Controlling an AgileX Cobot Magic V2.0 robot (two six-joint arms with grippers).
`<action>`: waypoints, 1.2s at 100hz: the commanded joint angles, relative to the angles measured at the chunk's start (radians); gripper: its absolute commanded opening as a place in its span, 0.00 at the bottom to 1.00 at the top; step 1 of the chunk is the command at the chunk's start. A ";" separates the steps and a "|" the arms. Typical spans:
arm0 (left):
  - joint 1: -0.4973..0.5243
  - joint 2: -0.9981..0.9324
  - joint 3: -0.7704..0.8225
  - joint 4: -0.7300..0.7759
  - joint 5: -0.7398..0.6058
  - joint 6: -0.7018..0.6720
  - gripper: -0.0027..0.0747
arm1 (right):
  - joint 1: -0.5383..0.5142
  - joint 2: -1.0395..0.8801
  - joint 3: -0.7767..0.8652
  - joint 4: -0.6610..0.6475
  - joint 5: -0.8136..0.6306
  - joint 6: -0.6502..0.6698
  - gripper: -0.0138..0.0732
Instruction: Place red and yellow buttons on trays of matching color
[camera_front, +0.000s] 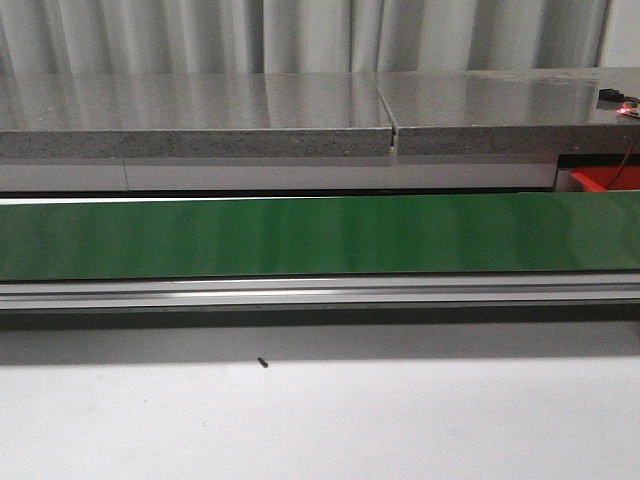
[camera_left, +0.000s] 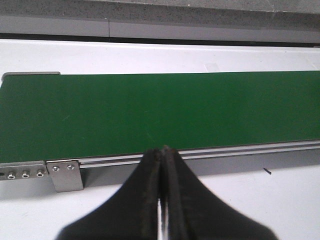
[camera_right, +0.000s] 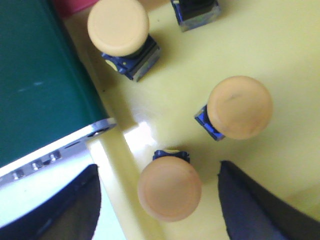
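3 yellow buttons (camera_right: 170, 189) with blue bases sit apart on the yellow tray (camera_right: 280, 55).

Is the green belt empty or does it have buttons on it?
Empty, in what shows. The green belt is bare in the front and left wrist views; the yellow buttons sit in the yellow tray.

4th button (camera_right: 196, 12) cut off by edge; red tray (camera_front: 604, 180) mostly hidden.

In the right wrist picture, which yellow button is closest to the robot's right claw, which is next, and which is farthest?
From the right gripper:
1. Button between the fingers, on the yellow tray near its rim.
2. Button further into the tray.
3. Button by the green belt, farthest.
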 joint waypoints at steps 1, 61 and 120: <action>-0.006 0.003 -0.028 -0.004 -0.080 -0.005 0.01 | 0.029 -0.073 -0.053 -0.017 0.004 -0.009 0.71; -0.006 0.003 -0.028 -0.004 -0.080 -0.005 0.01 | 0.373 -0.217 -0.164 -0.016 -0.013 -0.056 0.05; -0.006 0.003 -0.028 -0.004 -0.080 -0.005 0.01 | 0.377 -0.486 -0.162 -0.128 -0.036 -0.056 0.05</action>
